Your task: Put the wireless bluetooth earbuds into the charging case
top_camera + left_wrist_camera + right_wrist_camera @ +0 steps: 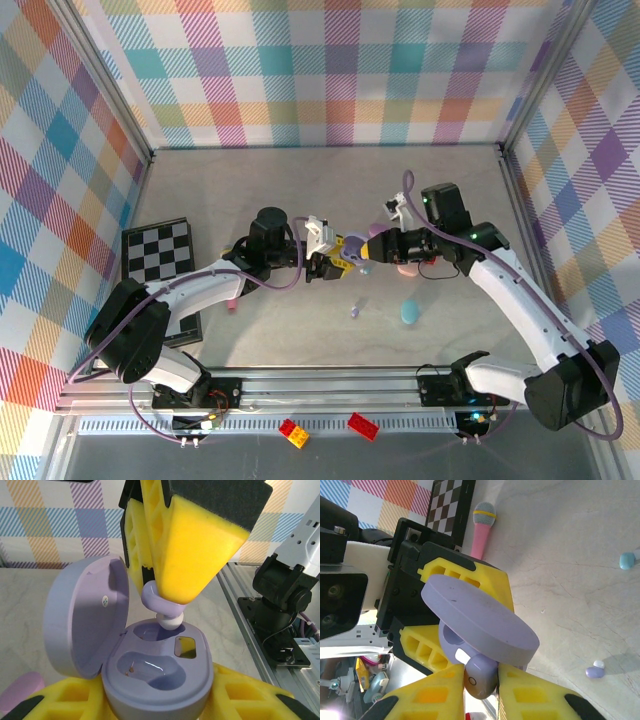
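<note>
Gripped an open lavender charging case [165, 682] from both sides in the left gripper [155, 700], jaws clamped on its body. Held it off the table, between the two arms near the middle of the top view. Found the lid [75, 615] tipped up and back, on the left in the left wrist view.

Pinched one lavender earbud [160, 600] in the right gripper [480, 682], jaws closed on its rounded body between the yellow pads [195, 545]. Pointed its white tip down into the rear well of the case. Could not tell whether touching the floor of that well or just above it. Found the front well bare and glossy.

Saw from the right wrist the lid as a flat oval just over the pinched bud, with the left gripper's yellow fingers [465, 580] above and below the case.

Found on the table a second lavender earbud [355, 310] lying loose, near the grippers on the side toward the arm bases. Found a teal case [410, 313] just to its right and a pink case [407, 269] partly covered by the right gripper. Noted a teal earbud [626, 560], cut off by the frame edge of the right wrist view. Noted a pink toy microphone [482, 527] beside a checkerboard [157, 250] at the left, well apart from the charging case. Spotted two toy bricks [293, 432] in front of the arm bases.
</note>
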